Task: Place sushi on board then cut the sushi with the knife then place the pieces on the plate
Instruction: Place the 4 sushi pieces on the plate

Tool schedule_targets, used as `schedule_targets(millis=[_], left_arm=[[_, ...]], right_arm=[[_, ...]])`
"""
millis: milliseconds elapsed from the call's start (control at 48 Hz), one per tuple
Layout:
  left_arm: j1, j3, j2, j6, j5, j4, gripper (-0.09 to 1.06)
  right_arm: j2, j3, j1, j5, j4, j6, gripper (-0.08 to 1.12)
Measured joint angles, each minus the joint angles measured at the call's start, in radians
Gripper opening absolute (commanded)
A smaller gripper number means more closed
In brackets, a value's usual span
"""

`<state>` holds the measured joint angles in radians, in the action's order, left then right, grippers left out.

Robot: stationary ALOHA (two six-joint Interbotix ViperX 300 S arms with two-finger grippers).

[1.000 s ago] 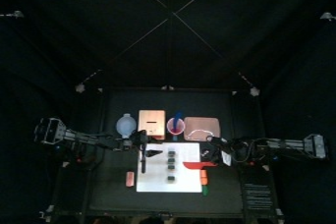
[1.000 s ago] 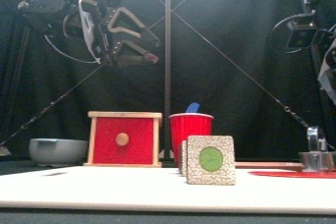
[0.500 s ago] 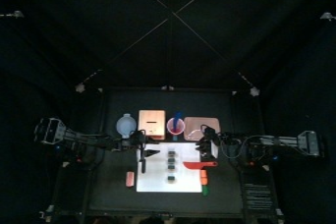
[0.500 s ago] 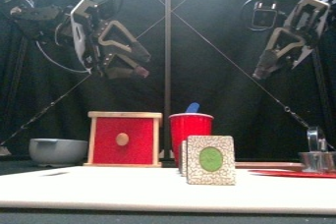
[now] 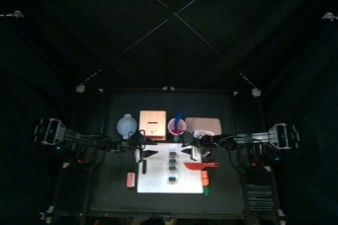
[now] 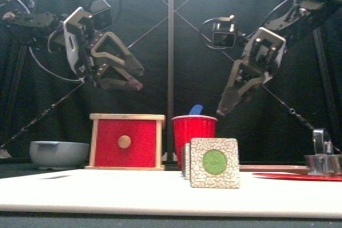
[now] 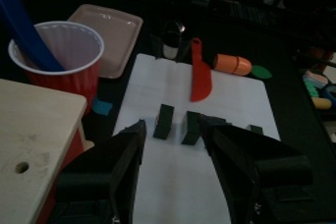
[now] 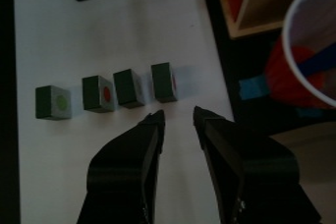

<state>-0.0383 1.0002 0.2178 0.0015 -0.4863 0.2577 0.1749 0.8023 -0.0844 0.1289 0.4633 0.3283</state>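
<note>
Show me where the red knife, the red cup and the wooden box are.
red knife (image 7: 199, 79): left wrist view, on its blade.
red cup (image 6: 194, 134): front view, on its front wall.
wooden box (image 6: 107, 153): front view, on its red drawer front.

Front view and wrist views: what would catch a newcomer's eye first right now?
The row of four dark green sushi pieces on the white board, with the right tool hanging open over them. Next, the red knife lying on the board beside the row, and the red cup with a blue knife next to the wooden box.
</note>
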Motion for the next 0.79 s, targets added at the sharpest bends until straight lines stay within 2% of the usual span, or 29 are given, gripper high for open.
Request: schedule_targets(millis=[375, 792], left_arm=[[0.0, 0.028, 0.0, 0.002, 0.0, 0.0, 0.83], [0.0, 0.032, 0.0, 0.002, 0.0, 0.0, 0.83]], right_arm=[[-0.16, -0.103, 0.018, -0.002, -0.011, -0.002, 0.84], [-0.244, -0.153, 0.015, -0.002, -0.031, 0.0, 0.84]])
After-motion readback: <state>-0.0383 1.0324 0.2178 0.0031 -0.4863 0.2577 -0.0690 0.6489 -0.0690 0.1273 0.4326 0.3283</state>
